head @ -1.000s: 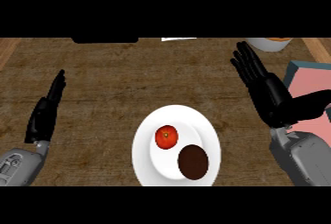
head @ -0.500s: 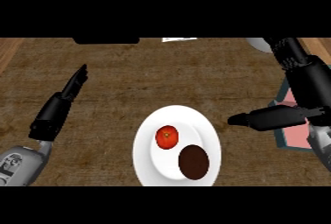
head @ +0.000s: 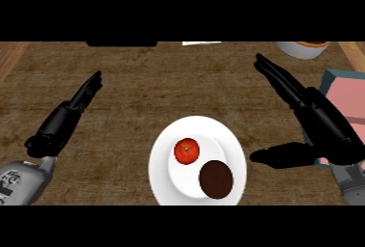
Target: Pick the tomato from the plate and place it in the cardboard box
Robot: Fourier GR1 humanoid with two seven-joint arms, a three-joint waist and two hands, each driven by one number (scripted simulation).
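Observation:
A small red tomato [head: 187, 150] lies on the left part of a white plate [head: 227, 140] near the counter's front middle. A dark brown round item [head: 215, 179] sits beside it on the same plate. My right hand [head: 324, 129] hovers to the right of the plate, open, fingers straight and pointing away, thumb stretched toward the plate's right rim. It touches nothing. My left hand [head: 65, 119] rests open at the left, fingers pointing up. The pink inside of the box [head: 347, 94] shows at the right edge, partly hidden by my right hand.
A white bowl [head: 304, 48] with something orange in it stands at the back right. A white sheet [head: 201, 43] and a dark object [head: 121, 43] lie along the back edge. The brown counter top stretches between my hands.
My right hand has swung left and lower, from over the box toward the plate's right side. The left hand has tilted slightly. The tomato has stayed on the plate.

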